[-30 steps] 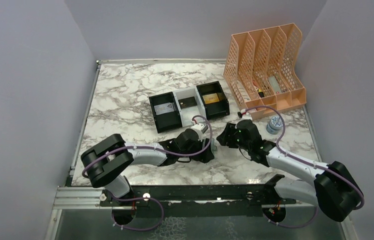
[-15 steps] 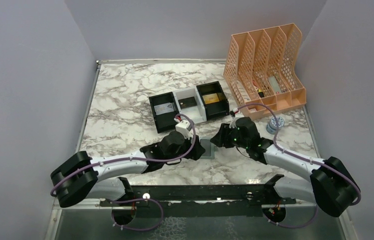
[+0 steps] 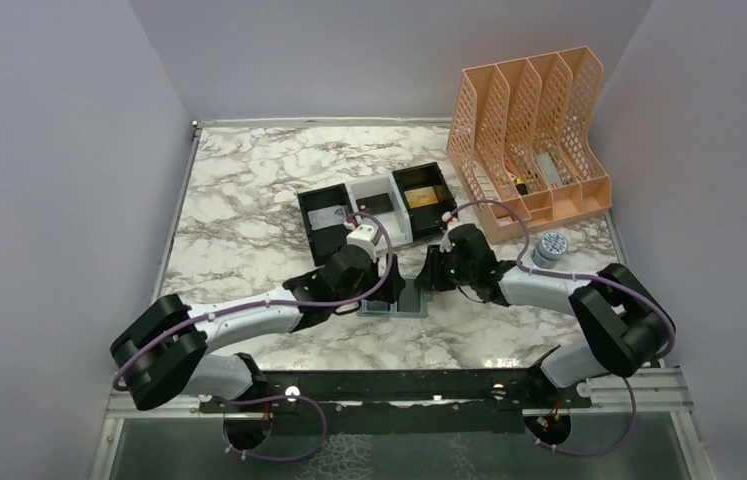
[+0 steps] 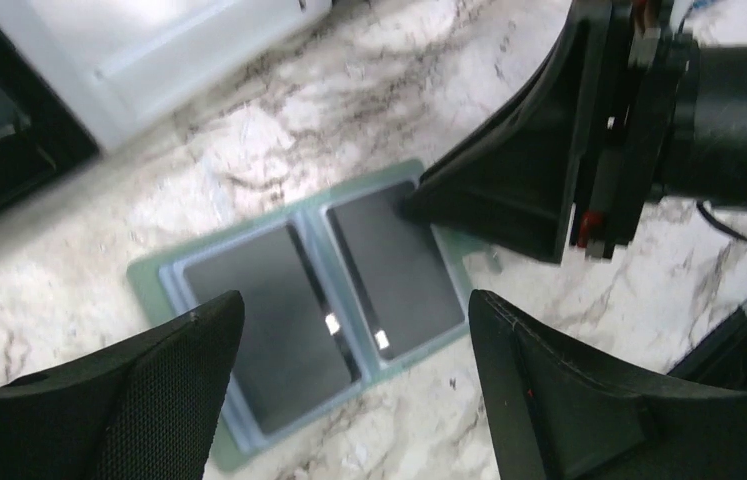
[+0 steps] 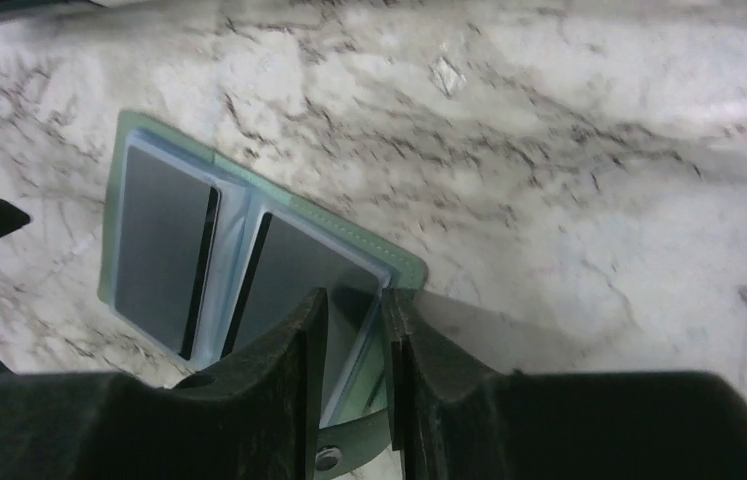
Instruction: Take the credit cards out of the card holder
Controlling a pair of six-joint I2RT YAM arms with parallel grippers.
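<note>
As it lies opened flat on the marble counter, just in front of the black-and-white tray, the green card holder shows a pale blue inside with two dark credit cards, one tucked into each half. Left gripper: spread wide, grasping nothing, hovering over the card holder with one finger on either side of it. Right gripper: nearly closed, fingers pinched on the right-hand edge of the card holder, next to the nearer card. Orange file rack: at the counter's far right corner. Small round jar: just in front of the rack.
</note>
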